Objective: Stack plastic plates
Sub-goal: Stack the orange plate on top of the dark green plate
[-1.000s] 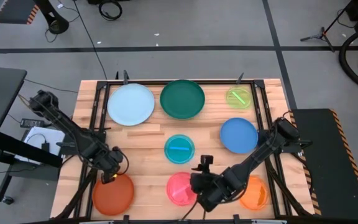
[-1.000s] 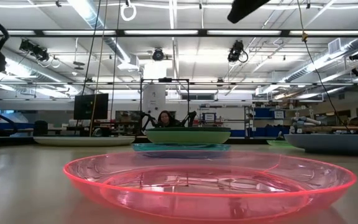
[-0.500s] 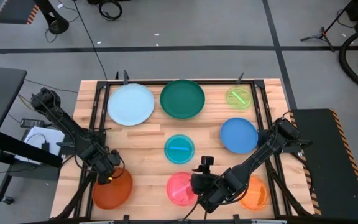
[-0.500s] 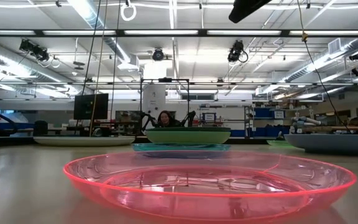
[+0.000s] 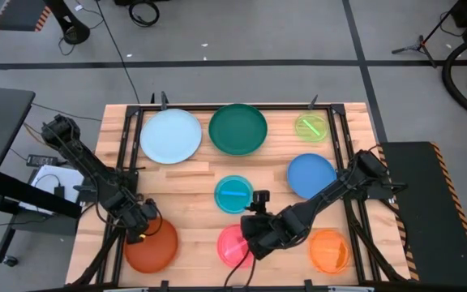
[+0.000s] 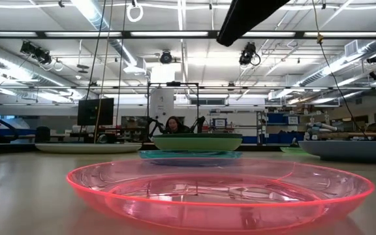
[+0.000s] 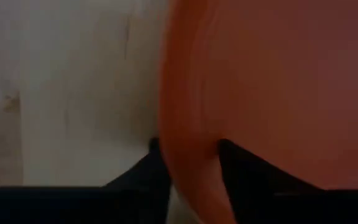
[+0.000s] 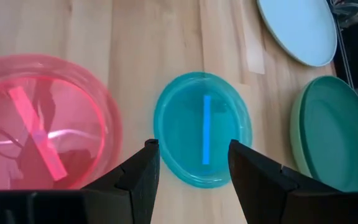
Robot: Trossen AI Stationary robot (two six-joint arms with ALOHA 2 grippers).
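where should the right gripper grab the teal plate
Probably by the rim of the teal plate, at the edge nearest the right gripper: it lies flat and shallow on the table, so only its thin raised edge offers a pinch, one finger over and one under.

Plastic plates [image 5: 237, 129] spread flat, most apart; red-orange plate [image 5: 152, 246] between left fingers [image 7: 244, 171].

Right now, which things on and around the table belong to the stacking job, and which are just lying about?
Job:
red-orange plastic plate, between left gripper's fingers
pink plate
teal plate
orange plate
blue plate
right gripper, open

Lying about:
black cables on the floor
bicycle wheel
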